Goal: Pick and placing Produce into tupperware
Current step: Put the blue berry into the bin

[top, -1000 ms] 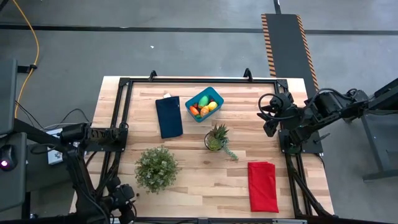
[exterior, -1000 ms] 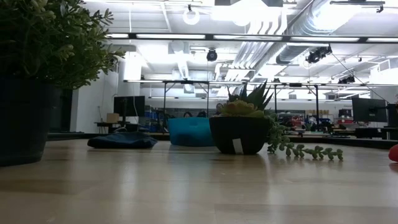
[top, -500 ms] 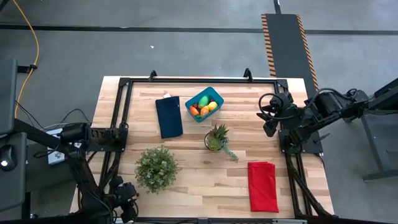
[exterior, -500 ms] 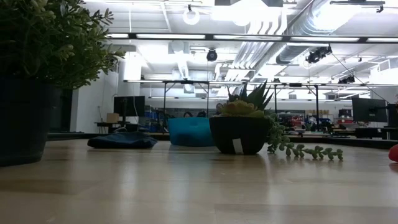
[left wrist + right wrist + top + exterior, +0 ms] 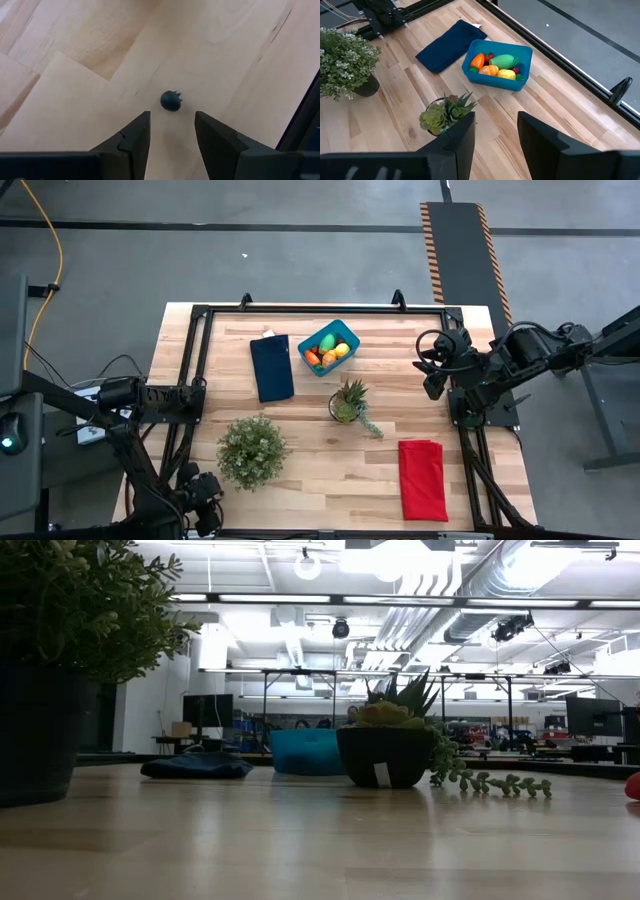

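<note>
The left gripper (image 5: 171, 131) is hanging low over the table's (image 5: 310, 470) near left corner, its fingers (image 5: 136, 135) standing apart with nothing between them, pointing down at a small dark blue berry-like piece (image 5: 171, 100) lying on the bare wood. The right gripper (image 5: 495, 131) is waiting at the table's right edge, raised above the wood, its fingers (image 5: 460, 134) also parted and holding nothing. Ahead of it, a spiky plant (image 5: 446, 114) is sitting in a small pot near the table's middle. Beyond the plant, the blue tub (image 5: 496, 63) is resting toward the far edge, holding the toy produce (image 5: 496, 66): green, orange, yellow and red pieces. A dark blue cloth (image 5: 449, 45) is lying just beside the tub, a bushy potted plant (image 5: 251, 450) is standing near the front, and a red cloth (image 5: 422, 478) is lying at the near right.
</note>
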Motion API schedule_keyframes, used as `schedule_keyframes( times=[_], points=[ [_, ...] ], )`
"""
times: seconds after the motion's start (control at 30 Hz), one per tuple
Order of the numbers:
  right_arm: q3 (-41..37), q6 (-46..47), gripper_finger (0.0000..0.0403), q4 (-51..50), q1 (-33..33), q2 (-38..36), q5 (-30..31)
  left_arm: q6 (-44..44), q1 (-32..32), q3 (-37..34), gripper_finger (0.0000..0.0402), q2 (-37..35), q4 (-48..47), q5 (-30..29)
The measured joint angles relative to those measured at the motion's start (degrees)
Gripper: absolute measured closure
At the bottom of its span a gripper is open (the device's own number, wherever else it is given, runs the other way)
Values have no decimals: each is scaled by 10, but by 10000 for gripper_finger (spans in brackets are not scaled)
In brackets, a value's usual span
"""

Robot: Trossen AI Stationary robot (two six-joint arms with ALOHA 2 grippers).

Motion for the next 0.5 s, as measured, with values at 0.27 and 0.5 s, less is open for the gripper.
schedule_keyframes(
  times=[0.27,0.5],
  points=[
    [0,0,263,0,0,0,0,7,19,0,256,0,4,-7],
    [0,-1,263,0,0,0,0,44,42,0,256,0,9,1]
  ],
)
